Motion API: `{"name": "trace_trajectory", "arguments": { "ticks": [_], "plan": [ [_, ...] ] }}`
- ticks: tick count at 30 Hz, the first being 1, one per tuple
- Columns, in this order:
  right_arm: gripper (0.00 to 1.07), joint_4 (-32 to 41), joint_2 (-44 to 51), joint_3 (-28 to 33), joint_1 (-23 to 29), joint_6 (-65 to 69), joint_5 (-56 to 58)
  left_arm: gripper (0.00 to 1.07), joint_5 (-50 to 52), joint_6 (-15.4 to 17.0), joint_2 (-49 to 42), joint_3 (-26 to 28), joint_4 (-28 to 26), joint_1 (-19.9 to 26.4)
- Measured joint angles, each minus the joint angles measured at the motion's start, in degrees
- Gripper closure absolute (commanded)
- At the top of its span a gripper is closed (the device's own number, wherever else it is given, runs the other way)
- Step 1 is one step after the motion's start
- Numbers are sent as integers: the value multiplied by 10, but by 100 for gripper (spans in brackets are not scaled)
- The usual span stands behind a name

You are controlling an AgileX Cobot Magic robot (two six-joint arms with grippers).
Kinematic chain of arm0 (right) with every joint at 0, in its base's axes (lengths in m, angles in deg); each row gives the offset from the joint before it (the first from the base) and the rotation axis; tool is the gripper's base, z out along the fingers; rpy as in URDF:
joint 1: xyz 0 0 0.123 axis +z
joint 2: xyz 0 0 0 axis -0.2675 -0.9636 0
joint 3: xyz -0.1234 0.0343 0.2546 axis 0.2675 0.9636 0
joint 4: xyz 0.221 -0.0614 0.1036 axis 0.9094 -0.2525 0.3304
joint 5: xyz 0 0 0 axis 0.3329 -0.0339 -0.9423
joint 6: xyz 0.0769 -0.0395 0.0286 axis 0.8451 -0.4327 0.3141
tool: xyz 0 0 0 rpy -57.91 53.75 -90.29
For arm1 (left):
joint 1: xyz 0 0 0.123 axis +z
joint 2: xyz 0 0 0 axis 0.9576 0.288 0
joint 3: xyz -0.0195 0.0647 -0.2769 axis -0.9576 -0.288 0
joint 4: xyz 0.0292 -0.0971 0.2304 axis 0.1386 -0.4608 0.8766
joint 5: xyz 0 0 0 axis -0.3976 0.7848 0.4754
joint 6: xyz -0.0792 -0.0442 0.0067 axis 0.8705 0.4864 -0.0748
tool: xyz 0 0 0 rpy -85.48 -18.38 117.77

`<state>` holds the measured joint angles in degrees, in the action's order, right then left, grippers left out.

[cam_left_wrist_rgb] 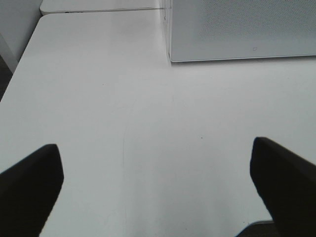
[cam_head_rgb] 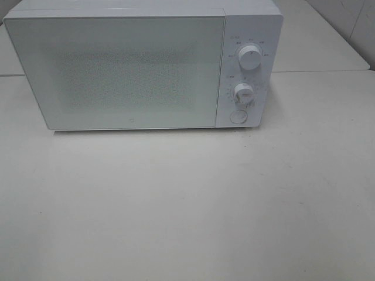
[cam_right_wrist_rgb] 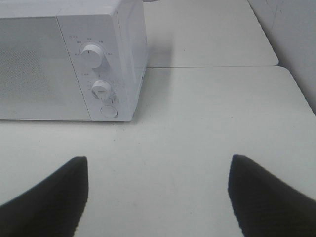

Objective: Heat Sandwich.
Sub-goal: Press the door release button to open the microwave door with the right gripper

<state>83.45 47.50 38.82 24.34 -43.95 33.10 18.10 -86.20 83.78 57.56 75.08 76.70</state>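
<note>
I'm hovering left gripper (cam_left_wrist_rgb: pixel 157 185) and right gripper (cam_right_wrist_rgb: pixel 158 197), both spread, empty; microwave (cam_head_rgb: pixel 117 70) shut, sandwich unseen; I'm judging the round button (cam_head_rgb: pixel 238 116) needs pressing next.

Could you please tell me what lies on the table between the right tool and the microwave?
Nothing: in the right wrist view, only bare white table separates the open right tool from the closed microwave.

White microwave (cam_head_rgb: pixel 140 70), door (cam_head_rgb: pixel 117 73) finely dotted grey, off-white table (cam_head_rgb: pixel 176 205), black left pincer (cam_left_wrist_rgb: pixel 154 143), black right pincer (cam_right_wrist_rgb: pixel 159 157)
</note>
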Motion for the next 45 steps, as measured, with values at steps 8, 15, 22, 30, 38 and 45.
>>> {"name": "trace_trajectory", "arguments": {
  "ticks": [8,15,22,30,38,45],
  "plan": [
    [32,0,-100,0,0,-1,-113,9,0,0,0,0,0,0],
    [32,0,-206,0,0,-1,-217,9,0,-1,0,0,0,0],
    [32,0,-285,0,0,-1,-294,9,0,-1,0,0,0,0],
    [32,0,-400,0,0,-1,-403,9,0,-1,0,0,0,0],
    [32,0,-500,0,0,0,-479,9,0,-1,0,0,0,0],
    [32,-3,-571,0,0,0,-531,9,0,-1,0,0,0,0]
  ]
}}
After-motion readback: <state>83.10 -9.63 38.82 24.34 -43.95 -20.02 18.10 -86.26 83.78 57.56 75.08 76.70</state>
